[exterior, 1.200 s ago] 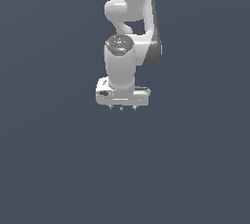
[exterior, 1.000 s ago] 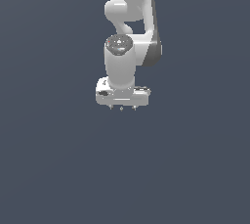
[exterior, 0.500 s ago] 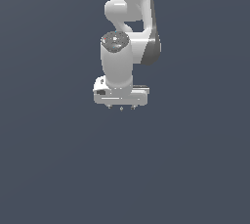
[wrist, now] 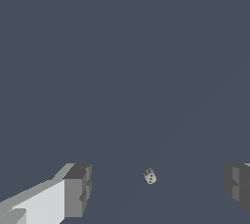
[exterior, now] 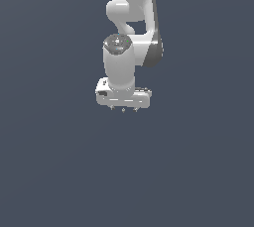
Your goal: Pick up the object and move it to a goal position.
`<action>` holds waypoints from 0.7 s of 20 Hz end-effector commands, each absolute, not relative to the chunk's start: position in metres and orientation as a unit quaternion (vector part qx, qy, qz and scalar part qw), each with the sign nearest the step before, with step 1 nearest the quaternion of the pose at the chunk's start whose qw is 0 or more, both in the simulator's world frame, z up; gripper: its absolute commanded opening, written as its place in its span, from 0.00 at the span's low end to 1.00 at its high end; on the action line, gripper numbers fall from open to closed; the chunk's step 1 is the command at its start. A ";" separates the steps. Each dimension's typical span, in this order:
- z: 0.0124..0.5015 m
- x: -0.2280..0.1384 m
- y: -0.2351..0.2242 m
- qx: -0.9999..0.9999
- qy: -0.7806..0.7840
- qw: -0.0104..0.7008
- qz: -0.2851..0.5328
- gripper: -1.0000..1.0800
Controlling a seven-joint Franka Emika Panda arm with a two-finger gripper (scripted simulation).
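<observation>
Object [wrist: 150, 176]: a tiny pale, speckled lump, seen in both views, lying on the flat grey worktop [wrist: 122, 47]. It sits in the gap between the 2 fingers, nearer the middle than either side, and it looks about level with their tips and well apart from both. In the exterior view it shows as a tiny pale speck just below the hand, between the 2 fingertips.

Pincer [exterior: 123, 109]: set wide, with nothing held. In the wrist view 1 grey finger pad [wrist: 78, 190] stands at one edge and the other [wrist: 238, 188] at the opposite edge, with bare worktop between them.

Change over the last second or so: in the exterior view the white arm [exterior: 130, 18] shifts slightly toward that view's left, and the hand block moves with it. Its height above the worktop looks about the same. The fingers point straight down throughout.

Meaning for the task, as a judgement: this reads as a sideways lining-up step, bringing the open fingers around the object. The grasp has not begun. Little or no descent is needed, then a closing on a very small target, so centring matters. No goal marker is visible in either view.
</observation>
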State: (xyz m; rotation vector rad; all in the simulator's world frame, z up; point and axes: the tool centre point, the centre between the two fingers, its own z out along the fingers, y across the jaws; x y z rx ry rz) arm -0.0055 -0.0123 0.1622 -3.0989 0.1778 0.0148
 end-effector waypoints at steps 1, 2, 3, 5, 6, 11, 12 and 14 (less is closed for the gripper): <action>0.158 -0.008 -0.012 -0.997 0.073 0.019 0.005 0.96; 0.156 -0.009 -0.012 -0.997 0.081 0.019 0.005 0.96; 0.154 -0.011 -0.012 -0.996 0.089 0.019 0.005 0.96; 0.149 -0.014 -0.011 -0.994 0.108 0.019 0.006 0.96; 0.146 -0.015 -0.011 -0.993 0.119 0.019 0.006 0.96; 0.131 -0.026 -0.011 -0.983 0.182 0.018 0.007 0.96; 0.128 -0.029 -0.010 -0.980 0.196 0.017 0.007 0.96; 0.121 -0.034 -0.011 -0.974 0.224 0.017 0.007 0.96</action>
